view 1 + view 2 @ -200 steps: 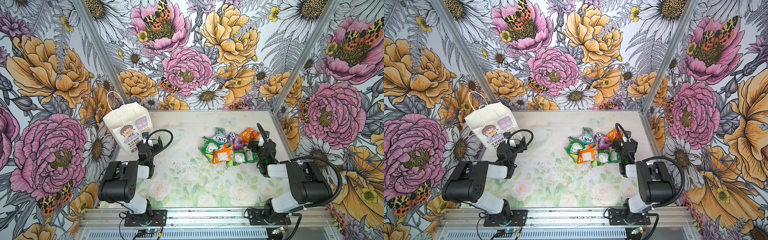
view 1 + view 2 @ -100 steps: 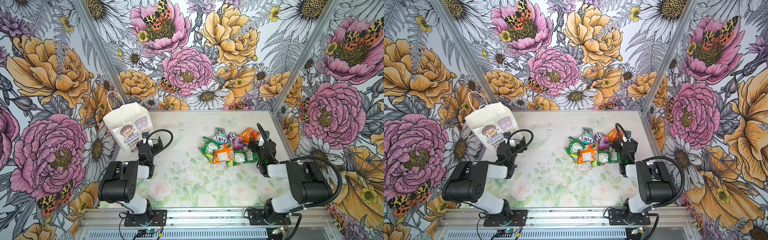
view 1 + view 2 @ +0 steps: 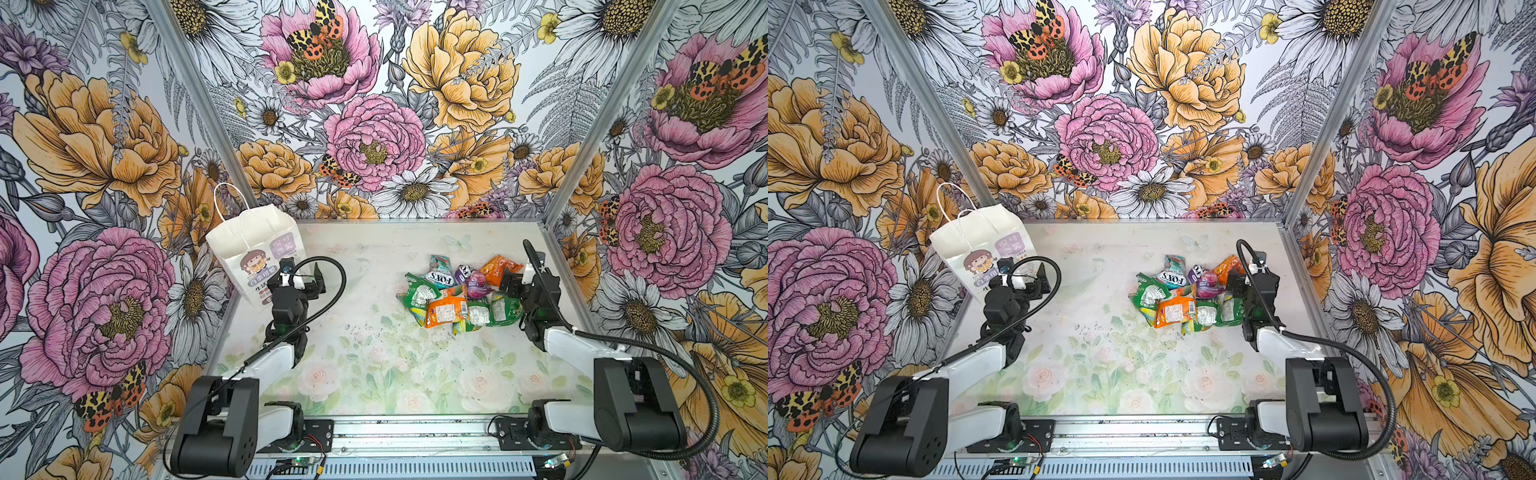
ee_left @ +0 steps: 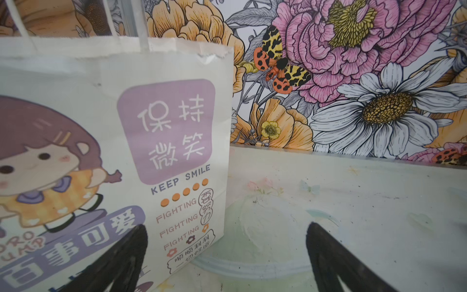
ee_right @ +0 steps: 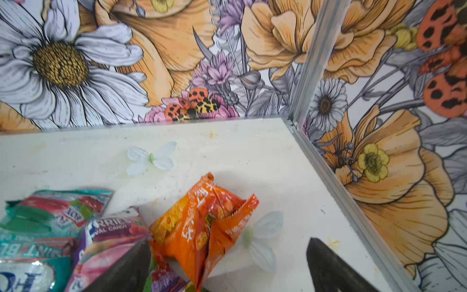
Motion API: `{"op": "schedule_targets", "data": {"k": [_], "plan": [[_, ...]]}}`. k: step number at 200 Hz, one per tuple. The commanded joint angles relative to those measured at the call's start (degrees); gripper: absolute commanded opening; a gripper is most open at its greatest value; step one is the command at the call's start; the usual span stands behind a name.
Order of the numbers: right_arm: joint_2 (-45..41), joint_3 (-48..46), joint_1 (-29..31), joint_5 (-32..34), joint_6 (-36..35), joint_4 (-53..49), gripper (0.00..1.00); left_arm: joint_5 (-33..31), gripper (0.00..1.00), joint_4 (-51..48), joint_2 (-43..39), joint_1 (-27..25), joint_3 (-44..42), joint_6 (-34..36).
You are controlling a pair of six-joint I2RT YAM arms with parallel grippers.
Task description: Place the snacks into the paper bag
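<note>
Both hands gape empty and a little higher than a second ago, the left hand (image 3: 300, 274) by the paper bag (image 3: 253, 245) in the far-left corner of the bench (image 3: 374, 374), the right hand (image 5: 227, 265) at the snacks (image 3: 457, 297) heaped near its right edge, so, I judge, bagging has not begun.

Both top views: set high over the near edge, tilted down across the whole table (image 3: 374, 374) and up three flowered walls (image 3: 374, 104), near-identical framing, slightly offset sideways. Left wrist: low and close, facing the printed face of the paper bag (image 4: 101, 113) and the wall behind it. Right wrist: low, close over the snacks (image 5: 202, 222), facing the far right corner; snacks shared with both top views.
</note>
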Motion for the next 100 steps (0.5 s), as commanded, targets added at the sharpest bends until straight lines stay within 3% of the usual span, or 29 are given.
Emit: {"op": "schedule_targets", "data": {"k": [1,54,100], "plan": [[-4.3,5.9,1.1,-2.0,1.9,-16.3,0.97,0.8,0.99,-11.9,-5.5,-0.3,3.0,-2.6],[-4.8,23.2,6.3,-4.9,5.1,-39.5,1.00,-6.1,0.99,-39.7,-12.8,-0.7,17.2,-14.1],[0.2,34.8,14.5,-5.4,9.3,-50.0,0.99,-9.4,0.99,-54.5,-15.6,-0.7,28.4,-22.0]]}}
